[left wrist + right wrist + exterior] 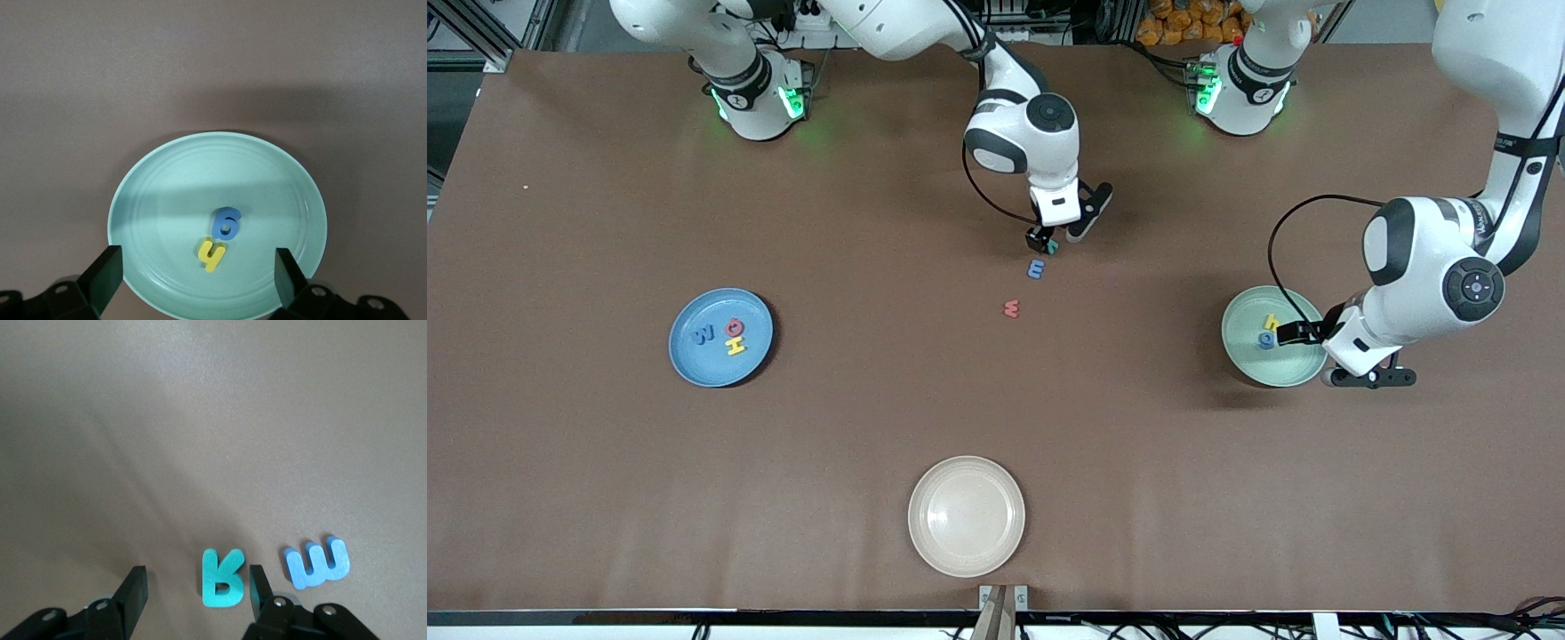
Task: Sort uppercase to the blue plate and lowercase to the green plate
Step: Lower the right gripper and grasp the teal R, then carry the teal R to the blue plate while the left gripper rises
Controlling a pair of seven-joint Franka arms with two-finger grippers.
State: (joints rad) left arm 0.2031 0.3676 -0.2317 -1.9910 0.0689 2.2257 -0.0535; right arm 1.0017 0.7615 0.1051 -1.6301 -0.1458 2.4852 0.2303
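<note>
The blue plate [687, 363], toward the right arm's end of the table, holds a blue W [703, 335], a red O [735, 327] and a yellow H [735, 345]. The green plate [1240, 353] [133, 193] holds a yellow h [213, 256] and a blue g [227, 223]. My left gripper [1371, 377] [198, 267] hovers open and empty over that plate's edge. My right gripper [1049, 242] [197, 577] is low over the table and open. A teal R [222, 580] lies between its fingers, close against one of them. A blue m [1036, 268] [317, 563] lies beside the R, and a red w [1011, 308] lies nearer the camera.
A cream plate [925, 542] sits near the table's front edge, midway between the two arms' ends. Brown cloth covers the table.
</note>
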